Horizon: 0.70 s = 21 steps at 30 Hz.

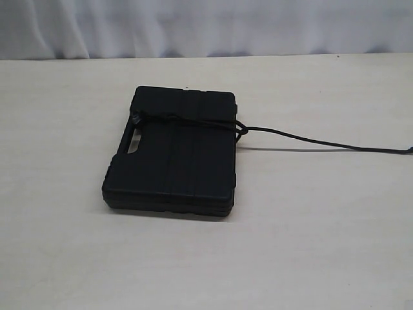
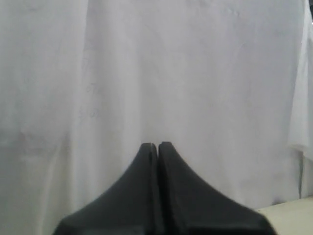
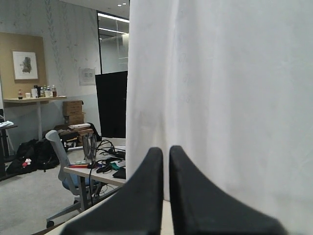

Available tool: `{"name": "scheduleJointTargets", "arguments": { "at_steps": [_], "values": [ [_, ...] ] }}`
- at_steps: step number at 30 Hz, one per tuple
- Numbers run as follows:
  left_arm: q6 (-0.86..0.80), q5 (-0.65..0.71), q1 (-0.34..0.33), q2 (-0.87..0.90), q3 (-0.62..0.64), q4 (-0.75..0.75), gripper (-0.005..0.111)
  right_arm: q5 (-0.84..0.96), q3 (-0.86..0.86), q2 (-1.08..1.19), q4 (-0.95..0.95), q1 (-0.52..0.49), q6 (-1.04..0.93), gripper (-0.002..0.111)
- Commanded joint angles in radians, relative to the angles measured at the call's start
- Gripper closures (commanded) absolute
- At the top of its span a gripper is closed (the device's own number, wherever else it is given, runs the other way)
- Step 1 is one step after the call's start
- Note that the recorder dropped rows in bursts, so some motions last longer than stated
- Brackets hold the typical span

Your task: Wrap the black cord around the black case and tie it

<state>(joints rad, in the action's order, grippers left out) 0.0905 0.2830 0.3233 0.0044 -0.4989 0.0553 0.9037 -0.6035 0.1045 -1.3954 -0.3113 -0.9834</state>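
Note:
The black case [image 1: 173,154] lies flat on the pale table [image 1: 310,232], left of centre, its handle cut-out on the left side. The black cord [image 1: 303,139] crosses the case's upper part, shows a knot at the case's right edge [image 1: 240,128], and trails off to the right edge of the exterior view. Neither gripper appears in the exterior view. In the left wrist view my left gripper [image 2: 158,145] is shut on nothing, facing a white curtain. In the right wrist view my right gripper [image 3: 166,150] is shut and empty, with a thin slit between its fingertips.
A white curtain [image 1: 206,26] hangs behind the table's far edge. The right wrist view shows, past the curtain [image 3: 220,98], an office with a desk [image 3: 93,171] and a chair [image 3: 63,161].

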Motion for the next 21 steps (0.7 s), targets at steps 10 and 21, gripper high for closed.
{"name": "scheduleJointTargets", "arguments": {
  "at_steps": [10,21],
  "values": [
    [0.008,-0.008,-0.196,-0.004,0.044,0.046,0.107,0.01,0.005,-0.009,0.005,-0.001,0.004,0.104],
    [0.011,-0.152,-0.196,-0.004,0.221,0.116,0.107,0.01,0.005,-0.009,0.005,-0.001,0.004,0.104]
  ]
}}
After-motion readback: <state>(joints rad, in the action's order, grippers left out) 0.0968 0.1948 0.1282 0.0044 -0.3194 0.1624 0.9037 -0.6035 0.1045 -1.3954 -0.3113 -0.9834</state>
